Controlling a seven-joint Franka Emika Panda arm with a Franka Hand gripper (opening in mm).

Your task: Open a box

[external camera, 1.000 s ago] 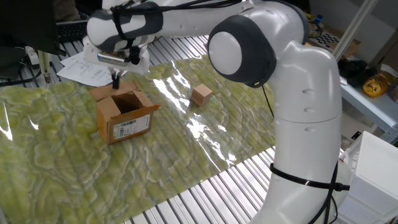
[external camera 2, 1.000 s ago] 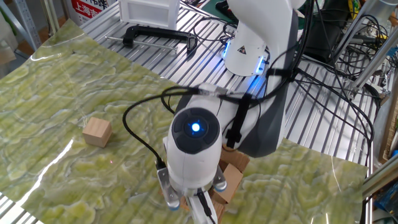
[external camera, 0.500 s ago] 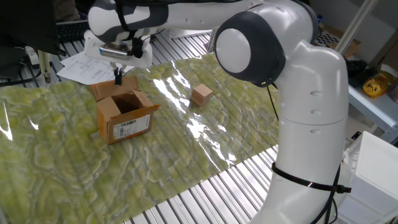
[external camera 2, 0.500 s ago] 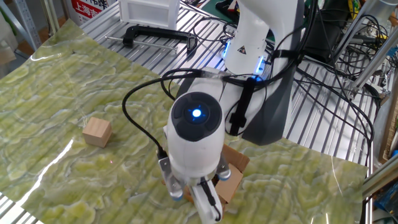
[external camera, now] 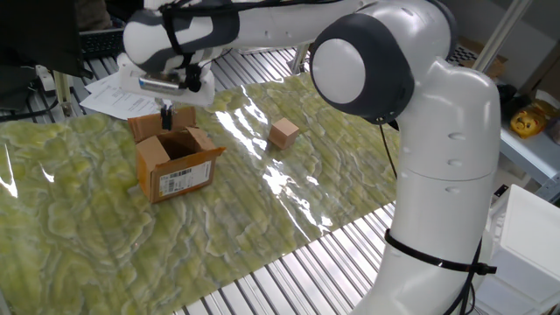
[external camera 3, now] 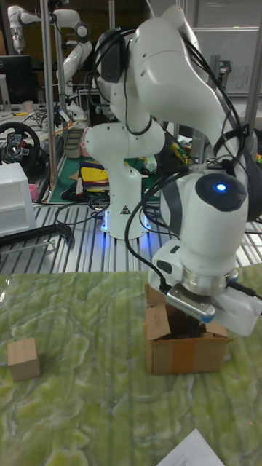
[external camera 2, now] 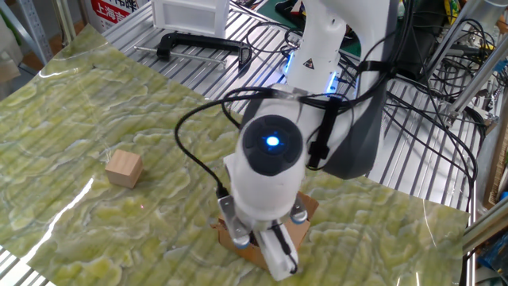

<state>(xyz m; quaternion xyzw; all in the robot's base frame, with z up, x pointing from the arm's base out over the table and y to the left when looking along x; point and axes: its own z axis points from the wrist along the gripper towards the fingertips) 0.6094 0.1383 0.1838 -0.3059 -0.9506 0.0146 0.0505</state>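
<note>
The box [external camera: 175, 163] is a small brown carton with a white barcode label on its front, and it stands on the green patterned mat. Its top is open: the flaps stand out and the dark inside shows. My gripper [external camera: 165, 114] hangs just above the box's rear edge, next to the back flap [external camera: 147, 126], with its thin dark fingers close together and nothing between them. Seen from the other fixed view, my hand covers most of the box [external camera 2: 305, 206]. The tall view shows the box [external camera 3: 185, 354] under my wrist, with my fingertips hidden.
A small plain tan cube [external camera: 283, 133] lies on the mat to the right of the box, also visible as the cube [external camera 2: 125, 168] and cube [external camera 3: 23, 359]. Loose papers [external camera: 122, 98] lie behind the box. Metal slats border the mat [external camera: 79, 219].
My hand rose slightly and shifted a little to the right over the box's rear edge. The box and cube stay where they were.
</note>
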